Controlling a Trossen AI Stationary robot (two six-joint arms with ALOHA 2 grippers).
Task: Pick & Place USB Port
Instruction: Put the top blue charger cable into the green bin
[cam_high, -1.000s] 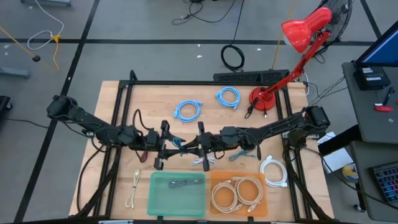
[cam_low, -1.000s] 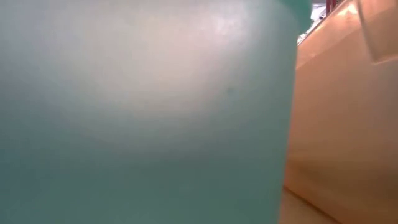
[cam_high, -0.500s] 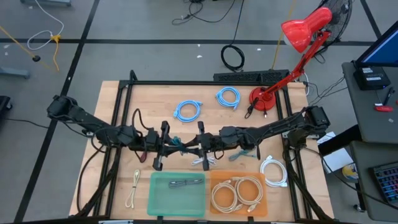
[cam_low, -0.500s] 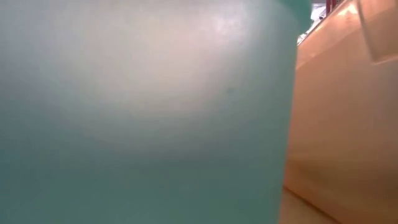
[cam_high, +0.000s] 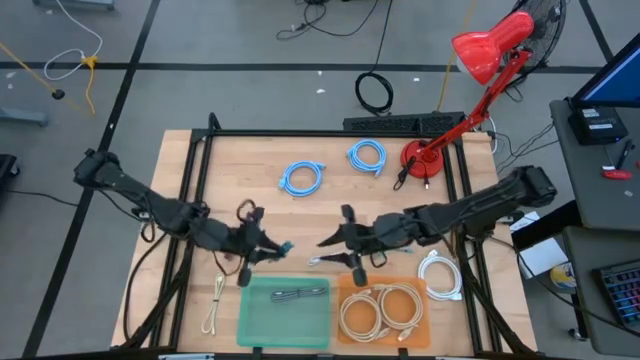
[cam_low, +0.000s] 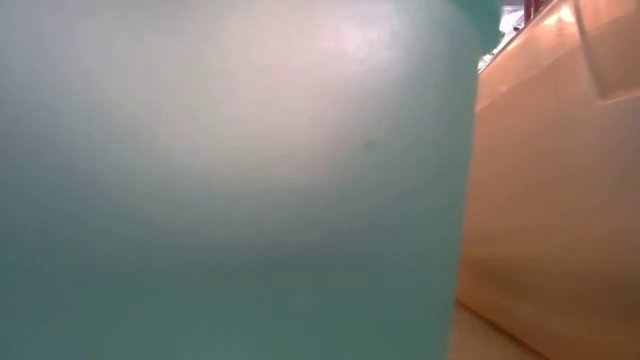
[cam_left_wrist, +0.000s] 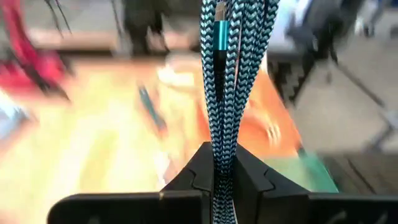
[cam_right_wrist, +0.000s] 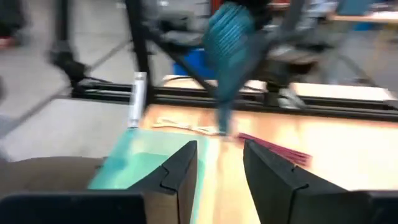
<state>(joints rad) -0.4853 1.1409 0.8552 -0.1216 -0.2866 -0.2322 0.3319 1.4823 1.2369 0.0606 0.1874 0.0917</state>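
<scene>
A teal-and-white braided USB cable (cam_left_wrist: 227, 56), bundled in several strands with a teal plug (cam_left_wrist: 214, 31), is in my left gripper (cam_high: 268, 250), which is shut on it just beyond the far rim of the green tray (cam_high: 250, 320). In the high view the cable (cam_high: 283, 247) shows as a short teal stub at the fingertips. My right gripper (cam_high: 325, 241) is open and empty (cam_right_wrist: 219, 155). It points toward the table's left and faces the cable from a short way off, above a white cable (cam_high: 325, 261) lying on the table. My left gripper pinches the bundled strands of the braided cable (cam_left_wrist: 219, 140) between its two fingers. The fingers lie along the strands. The bundle sticks out ahead of the fingertips, plug end away from them. The frames do not show whether it touches the table.
The green tray holds a dark cable (cam_high: 300, 294). The orange tray (cam_high: 345, 325) beside it holds pale coiled cables. Two blue coils (cam_high: 302, 177) (cam_high: 367, 155) lie at the far side, a white coil (cam_high: 440, 275) at the right and a beige cable (cam_high: 213, 305) at the near left. A red lamp base (cam_high: 425, 160) stands far right.
The two grippers, close together at the table's middle a second ago, have drawn apart. My left gripper has gone toward the near-left with the teal cable. My right gripper has gone toward the right and slightly nearer, without the cable.
</scene>
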